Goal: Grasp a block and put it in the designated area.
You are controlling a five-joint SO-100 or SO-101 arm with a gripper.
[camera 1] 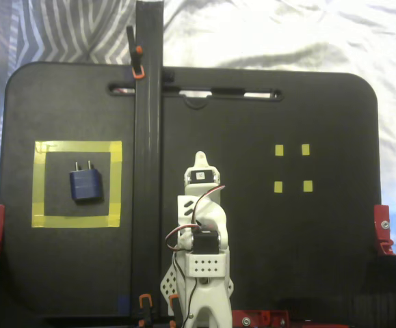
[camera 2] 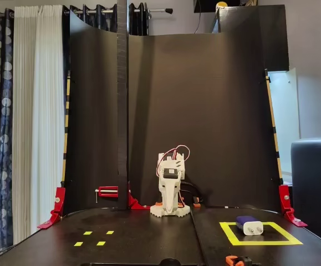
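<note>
**Block inside the taped square, arm folded**

On the black board (camera 1: 286,102), seen from above in a fixed view: the dark blue block (camera 1: 86,184) lies flat inside the designated area (camera 1: 44,183), prongs pointing to the frame's top, clear of the yellow tape on all sides. The white arm (camera 1: 201,232) is folded at bottom centre, well apart from the block. The gripper (camera 1: 200,162) points up-frame; cannot tell whether the jaws are parted. Four small yellow tape squares (camera 1: 293,167) sit at right.

In a fixed view from the front: block (camera 2: 249,225) rests inside the designated area (camera 2: 260,242) at right, plug face toward the camera. Arm (camera 2: 170,191) stands folded at the back; gripper not distinguishable. Tape squares (camera 2: 95,238) at left.
</note>
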